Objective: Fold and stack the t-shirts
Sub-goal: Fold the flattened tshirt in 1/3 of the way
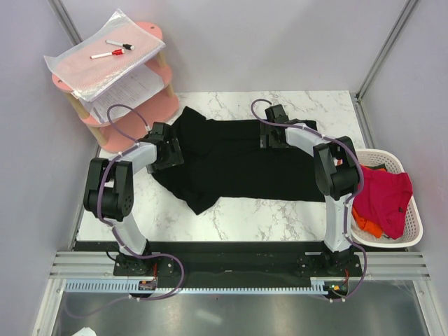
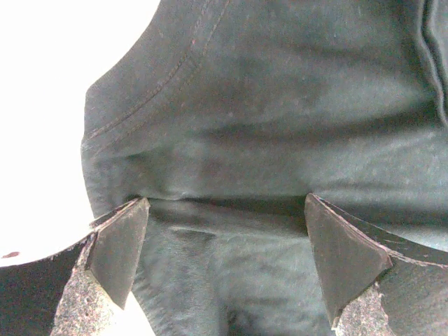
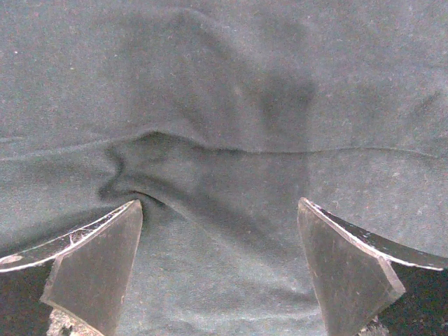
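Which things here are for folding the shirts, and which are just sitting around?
For the job: black t-shirt, red t-shirt, orange t-shirt, white basket.

Just lying about: pink shelf, papers in a plastic sleeve, red marker, black marker.
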